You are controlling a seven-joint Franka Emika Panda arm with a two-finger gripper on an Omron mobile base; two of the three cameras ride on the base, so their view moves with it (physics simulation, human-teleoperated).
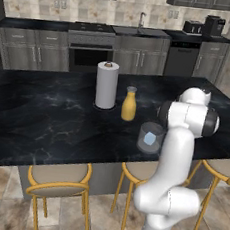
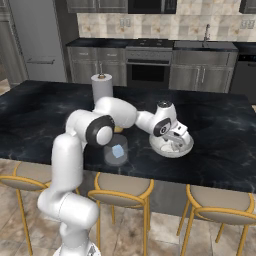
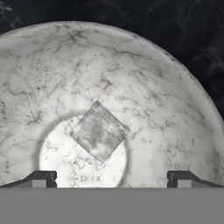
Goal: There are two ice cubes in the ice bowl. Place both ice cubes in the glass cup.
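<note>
My gripper (image 2: 176,143) hangs open just above the ice bowl (image 2: 171,152), a wide white-grey marbled bowl on the black island counter. In the hand view, one pale translucent ice cube (image 3: 99,131) lies on the floor of the ice bowl (image 3: 175,105), turned like a diamond. It sits between and ahead of my spread gripper (image 3: 113,179), and nothing is held. The glass cup (image 1: 145,145) (image 2: 110,156) stands near the counter's front edge, left of the bowl. A second, pale blue ice cube (image 1: 149,138) (image 2: 118,151) is inside it.
A white paper towel roll (image 1: 106,85) (image 2: 102,84) and an orange juice bottle (image 1: 129,104) stand behind the glass. Stools (image 1: 60,177) with yellow legs line the island's near side. Cabinets, an oven and a sink run along the back wall.
</note>
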